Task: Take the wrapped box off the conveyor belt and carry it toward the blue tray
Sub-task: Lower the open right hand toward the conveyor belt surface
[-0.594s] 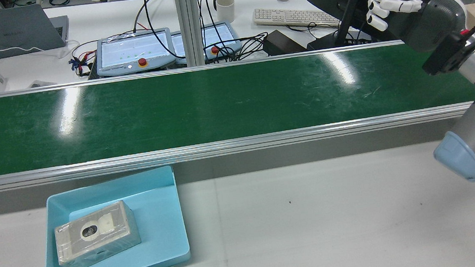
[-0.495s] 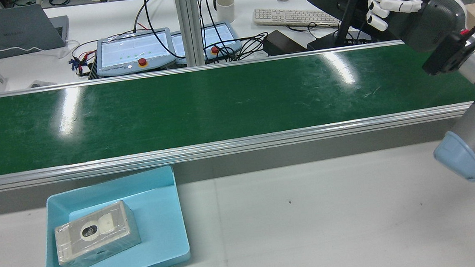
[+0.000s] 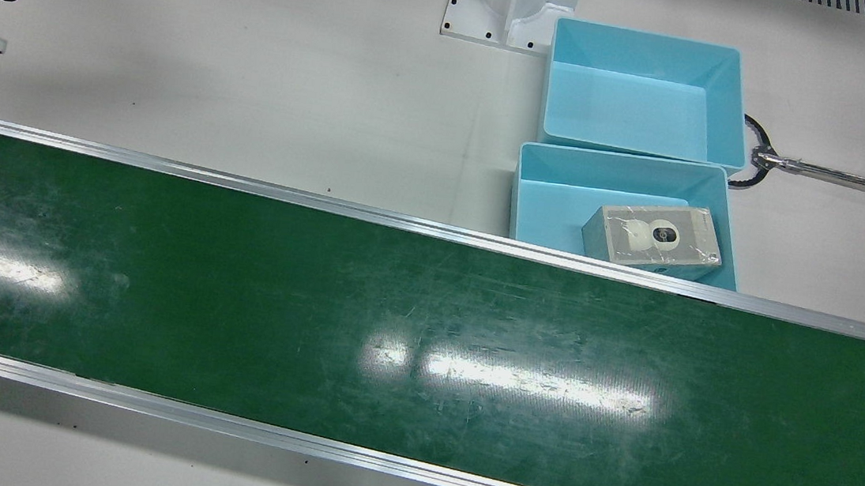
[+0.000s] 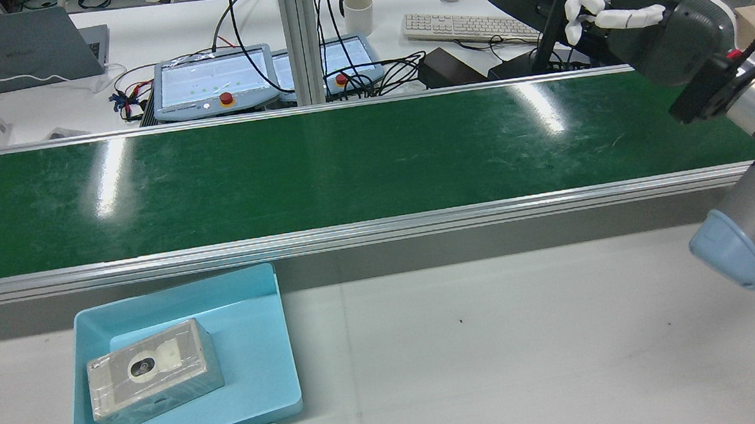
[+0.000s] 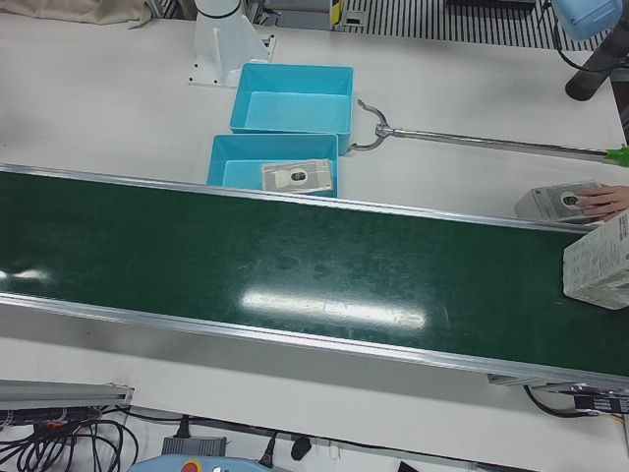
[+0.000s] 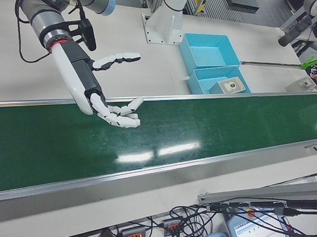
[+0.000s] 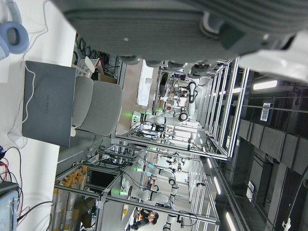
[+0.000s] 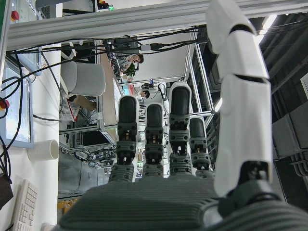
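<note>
A wrapped grey box with a camera picture (image 4: 152, 373) lies inside the blue tray (image 4: 260, 362) at the near left; it also shows in the front view (image 3: 654, 234). The green conveyor belt (image 4: 345, 160) carries no wrapped box within reach. My right hand (image 4: 642, 13) hovers above the belt's right end, open and empty, with its fingers (image 6: 119, 110) spread and slightly curled over the belt. At the belt's other end a person's hand rests on a second wrapped box (image 5: 562, 201) beside the belt. My left hand (image 7: 192, 24) shows only as a grey underside in its own view.
A second, empty blue tray (image 3: 637, 96) stands in front of the first. A white carton (image 5: 600, 264) sits at the belt's end near the person. A long metal rod (image 5: 491, 143) lies on the table past the trays. Pendants, a keyboard and a monitor stand beyond the belt.
My right hand has shifted slightly left and tilted, and its fingers have curled a little. The box in the tray has not moved.
</note>
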Controlling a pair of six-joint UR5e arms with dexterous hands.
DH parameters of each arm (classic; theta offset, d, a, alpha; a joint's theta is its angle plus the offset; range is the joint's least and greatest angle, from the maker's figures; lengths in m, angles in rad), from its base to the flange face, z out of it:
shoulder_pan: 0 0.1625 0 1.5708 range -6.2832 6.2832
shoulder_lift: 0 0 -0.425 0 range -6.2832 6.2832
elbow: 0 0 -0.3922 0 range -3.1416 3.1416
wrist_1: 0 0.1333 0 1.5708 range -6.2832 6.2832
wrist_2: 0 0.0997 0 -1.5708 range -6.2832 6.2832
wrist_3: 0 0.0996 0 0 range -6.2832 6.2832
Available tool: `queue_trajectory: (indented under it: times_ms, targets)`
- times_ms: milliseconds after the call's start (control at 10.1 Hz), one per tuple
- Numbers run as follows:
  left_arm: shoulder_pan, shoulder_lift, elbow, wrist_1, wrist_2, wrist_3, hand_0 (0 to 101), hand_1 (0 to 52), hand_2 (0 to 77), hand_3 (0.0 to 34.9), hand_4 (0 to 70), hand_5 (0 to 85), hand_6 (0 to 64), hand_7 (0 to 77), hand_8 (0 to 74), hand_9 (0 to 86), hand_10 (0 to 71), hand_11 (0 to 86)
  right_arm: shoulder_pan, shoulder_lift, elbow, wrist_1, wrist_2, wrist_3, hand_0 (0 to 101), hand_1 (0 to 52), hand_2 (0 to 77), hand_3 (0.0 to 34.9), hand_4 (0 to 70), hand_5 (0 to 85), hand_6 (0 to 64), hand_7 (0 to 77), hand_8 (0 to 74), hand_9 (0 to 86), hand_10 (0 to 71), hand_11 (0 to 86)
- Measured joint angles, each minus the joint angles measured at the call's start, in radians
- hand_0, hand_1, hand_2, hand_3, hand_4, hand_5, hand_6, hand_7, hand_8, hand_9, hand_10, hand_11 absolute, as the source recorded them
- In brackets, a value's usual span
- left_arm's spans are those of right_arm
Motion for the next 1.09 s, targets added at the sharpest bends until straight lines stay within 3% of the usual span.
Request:
queue_trajectory:
  times_ms: [99, 198, 297, 396, 495, 594, 693, 1089]
  targets:
    - [0.0, 0.0, 0.0, 0.0, 0.0, 0.0, 0, 0.0, 0.5, 0.0, 0.0, 1.1, 0.0, 0.5, 0.5, 0.0, 0.5, 0.0, -0.003, -0.002, -0.001, 0.0, -0.005, -0.002, 48, 13.6, 15.3, 4.0, 2.7, 22.4, 33.8, 28.9, 18.0, 25.6, 27.3, 25.6]
    - [0.0, 0.0, 0.0, 0.0, 0.0, 0.0, 0, 0.0, 1.1, 0.0, 0.0, 1.1, 0.0, 0.5, 0.5, 0.0, 0.5, 0.0, -0.007, -0.003, -0.005, 0.0, -0.008, -0.004, 48, 13.6, 14.7, 7.1, 3.3, 16.4, 14.2, 10.9, 0.0, 5.4, 3.8, 11.4]
    - [0.0, 0.0, 0.0, 0.0, 0.0, 0.0, 0, 0.0, 1.1, 0.0, 0.0, 1.1, 0.0, 0.5, 0.5, 0.0, 0.5, 0.0, -0.014, -0.003, -0.009, 0.0, -0.01, -0.005, 48, 13.6, 14.7, 7.1, 3.3, 16.4, 14.2, 10.9, 0.0, 5.4, 3.8, 11.4]
    - [0.0, 0.0, 0.0, 0.0, 0.0, 0.0, 0, 0.0, 1.1, 0.0, 0.0, 1.1, 0.0, 0.5, 0.5, 0.0, 0.5, 0.5, -0.023, -0.004, -0.013, 0.0, -0.01, -0.006, 47, 11.5, 12.0, 7.3, 3.3, 16.4, 4.4, 15.3, 0.0, 6.5, 10.4, 14.7]
    - [0.0, 0.0, 0.0, 0.0, 0.0, 0.0, 0, 0.0, 0.5, 0.0, 0.0, 1.1, 0.0, 0.5, 0.5, 0.0, 0.0, 0.5, -0.029, -0.005, -0.016, 0.0, -0.011, -0.007, 45, 6.5, 6.0, 7.2, 3.3, 16.4, 0.0, 16.4, 0.0, 6.5, 9.3, 14.7]
    - [0.0, 0.0, 0.0, 0.0, 0.0, 0.0, 0, 0.0, 0.5, 0.0, 0.0, 1.1, 0.0, 0.5, 0.5, 0.0, 0.0, 0.5, -0.034, -0.005, -0.017, 0.0, -0.012, -0.007, 38, 3.3, 2.2, 7.2, 6.0, 16.4, 3.3, 16.9, 0.0, 7.6, 9.8, 14.7]
    - [0.0, 0.0, 0.0, 0.0, 0.0, 0.0, 0, 0.0, 1.1, 0.0, 0.0, 1.1, 0.0, 0.5, 0.5, 0.0, 0.0, 0.5, -0.039, -0.006, -0.017, 0.0, -0.012, -0.007, 38, 3.3, 2.2, 7.2, 6.0, 18.0, 2.7, 16.9, 6.5, 7.1, 9.8, 14.7]
    - [0.0, 0.0, 0.0, 0.0, 0.0, 0.0, 0, 0.0, 1.1, 0.0, 0.0, 1.1, 0.0, 0.5, 0.5, 0.0, 0.5, 0.0, -0.056, -0.011, -0.012, 0.002, -0.015, -0.006, 39, 4.4, 3.3, 7.3, 6.0, 16.9, 2.7, 16.9, 7.1, 7.6, 9.8, 14.7]
